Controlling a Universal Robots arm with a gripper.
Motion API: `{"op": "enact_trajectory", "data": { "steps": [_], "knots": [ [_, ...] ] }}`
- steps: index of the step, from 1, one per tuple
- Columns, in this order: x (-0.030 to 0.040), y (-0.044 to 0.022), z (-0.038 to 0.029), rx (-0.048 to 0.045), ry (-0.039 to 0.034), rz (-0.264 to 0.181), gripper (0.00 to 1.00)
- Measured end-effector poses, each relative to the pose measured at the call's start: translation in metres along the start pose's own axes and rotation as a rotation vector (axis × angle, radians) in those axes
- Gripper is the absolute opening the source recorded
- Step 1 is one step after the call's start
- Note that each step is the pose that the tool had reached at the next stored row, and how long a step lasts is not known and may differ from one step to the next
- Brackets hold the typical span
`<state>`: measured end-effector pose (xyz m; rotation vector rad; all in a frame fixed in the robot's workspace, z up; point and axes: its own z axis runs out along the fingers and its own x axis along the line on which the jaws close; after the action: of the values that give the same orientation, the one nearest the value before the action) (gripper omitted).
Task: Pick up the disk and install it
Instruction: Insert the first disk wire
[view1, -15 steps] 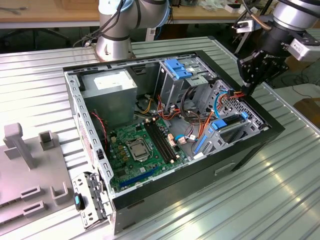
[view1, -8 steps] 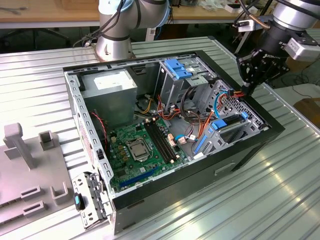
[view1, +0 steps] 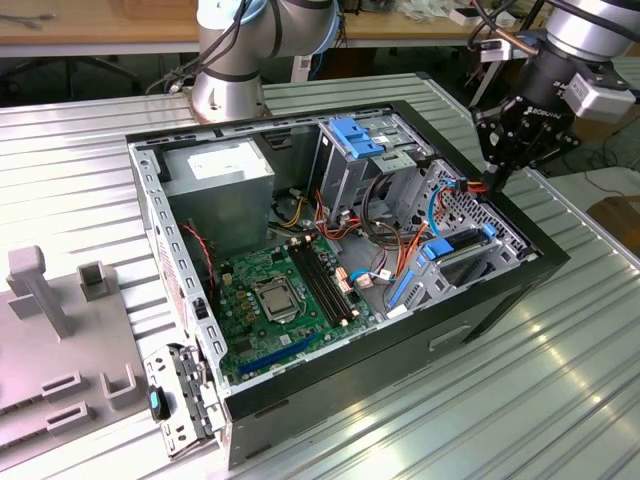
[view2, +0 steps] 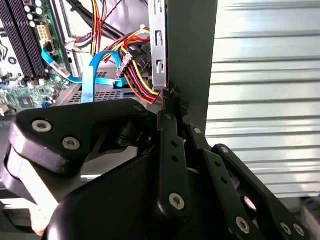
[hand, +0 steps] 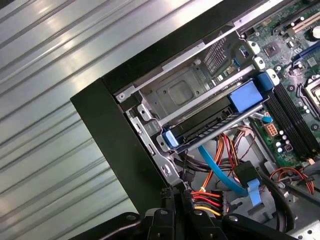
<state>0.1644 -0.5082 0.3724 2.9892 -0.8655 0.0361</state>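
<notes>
Where the black wall of the computer case (view1: 400, 345) rises from the ribbed, shiny metal counter (view1: 540, 400), the hand (view1: 492, 180) hangs with its tips pointing down at the case's edge on the exterior view's right. Its black fingers (view2: 167, 130) are flat jointed links with round screw heads. In the second wrist view they are pressed together at the tips, right at the grey sheet-metal rim of the case. I cannot tell if something thin is caught between them. Just beside the tips runs a bundle of red, yellow and black wires (hand: 207, 200), and a flat light-blue cable (hand: 220, 172) bends near it.

The disk (hand: 205, 122) is not in the hand. It sits in a perforated grey metal cage (hand: 175, 92) inside the case, near the hand and along the same wall. In the first wrist view it looks like a dark flat slab with a ribbed silvery edge. It is framed by bright blue plastic rails (one end is small and rounded, the other is a broader blue tab).

Deeper in the case lies a green motherboard (view1: 270, 310) with long black slots and a square silvery socket. Behind it stands a matt grey power-supply box (view1: 225, 190). A blue plastic bracket (view1: 355, 135) sits on top of another grey cage. On the counter at the exterior view's left rests a pale grey blocky fixture (view1: 60, 340).
</notes>
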Motion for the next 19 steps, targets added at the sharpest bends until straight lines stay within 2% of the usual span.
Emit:
{"op": "enact_trajectory", "data": {
  "steps": [8,12,15,17,19],
  "knots": [
    [0.0,0.0,0.0,-0.0029,-0.0107,0.121,0.16],
    [0.0,0.0,0.0,-0.0052,-0.0207,0.212,0.16],
    [0.0,0.0,0.0,-0.0074,-0.0254,0.255,0.16],
    [0.0,0.0,0.0,-0.0092,-0.0307,0.305,0.16],
    [0.0,0.0,0.0,-0.0101,-0.033,0.33,0.16]
  ]
}}
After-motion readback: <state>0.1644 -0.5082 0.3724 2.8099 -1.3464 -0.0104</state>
